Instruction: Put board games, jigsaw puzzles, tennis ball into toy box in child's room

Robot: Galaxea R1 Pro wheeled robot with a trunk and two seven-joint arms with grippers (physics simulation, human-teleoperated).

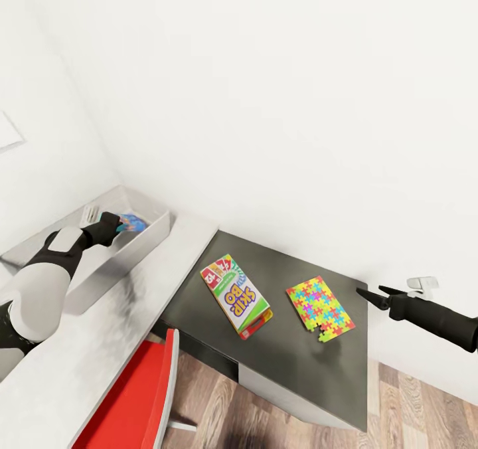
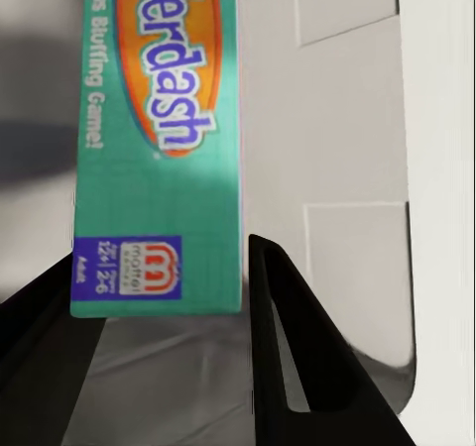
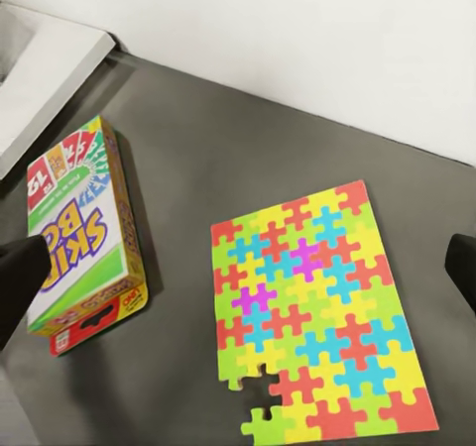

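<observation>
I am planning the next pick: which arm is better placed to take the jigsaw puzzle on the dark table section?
Right. The right gripper hovers open beside the jigsaw puzzle, while the left gripper is over the toy box, far across the table.

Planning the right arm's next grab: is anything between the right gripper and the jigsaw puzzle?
Nothing visible. The right gripper hangs open past the dark table's edge, and the puzzle lies flat and uncovered just inward. The Skip-Bo box sits farther on, beyond the puzzle, not between them.
</observation>
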